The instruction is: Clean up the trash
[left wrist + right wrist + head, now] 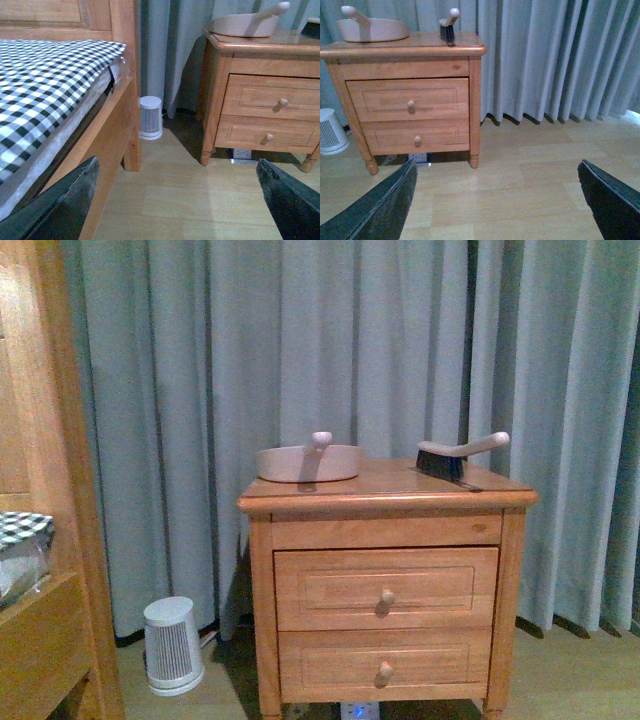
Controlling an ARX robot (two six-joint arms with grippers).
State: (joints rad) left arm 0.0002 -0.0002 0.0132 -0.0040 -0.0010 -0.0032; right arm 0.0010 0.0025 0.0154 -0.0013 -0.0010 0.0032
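Front view: wooden nightstand [385,590] with two drawers, against a grey-blue curtain [300,340]. On its tabletop [385,485], a pale dustpan [307,462] sits left, handle up. A brush [455,455] with dark bristles sits right, well apart from the dustpan. A white ribbed heater [172,645] stands on the floor [570,680] left of the nightstand, near the curtain. Bed frame [50,540] at the left edge. Neither arm is in view.

Left wrist view: left end effector [177,162] is open, its two dark fingers [60,210] spread wide over the floor. Bed with a black-and-white checked sheet [45,85] on one side, nightstand on the other, heater between them by the curtain. Dustpan on the tabletop; the brush is barely in frame.

Right wrist view: right end effector [497,162] is open, fingers [612,200] wide apart above bare wood floor. Nightstand ahead with both drawers shut, dustpan and brush on top, heater beside it at the frame edge, curtain behind.

Trash: cannot tell where it is, no view shows it.
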